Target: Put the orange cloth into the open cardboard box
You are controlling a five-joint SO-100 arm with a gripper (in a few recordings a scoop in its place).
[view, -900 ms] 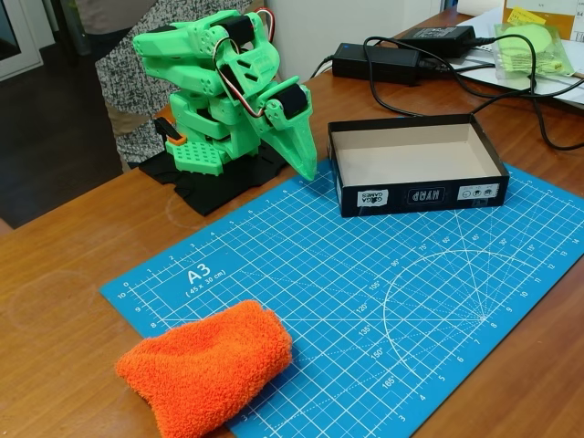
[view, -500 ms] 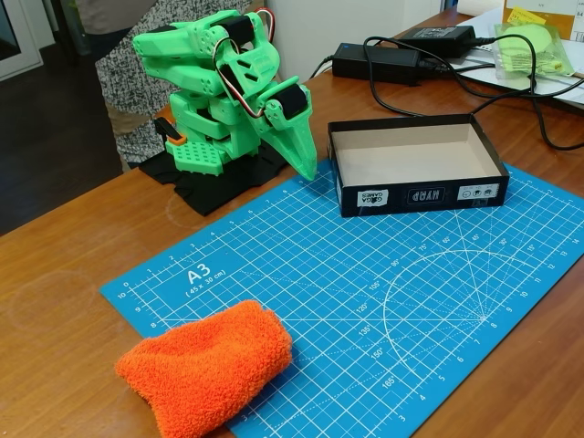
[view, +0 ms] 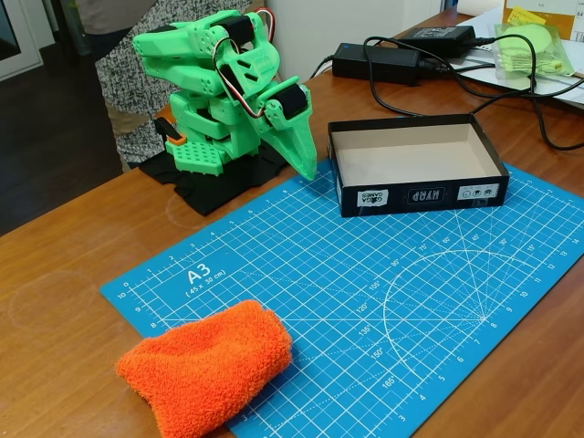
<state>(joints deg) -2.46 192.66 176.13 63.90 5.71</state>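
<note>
Orange cloth [view: 205,367] lies at 7 o'clock in the fixed view, half on your blue cutting mat [view: 383,283], half on the desk [view: 64,274]. Open cardboard box [view: 415,164] sits at 1 o'clock on the mat's far edge. Green arm's jaws [view: 306,162] point down beside the box, pressed together, holding nothing.

- Blue gridded cutting mat [view: 365,292]: "A3 (45 x 30 cm)" in white at its left, plus ruler numbers and angle marks 105°, 120°, 150°.
- Shallow black cardboard box [view: 415,193]: small white labels, one with "GAMES" on it.
</note>
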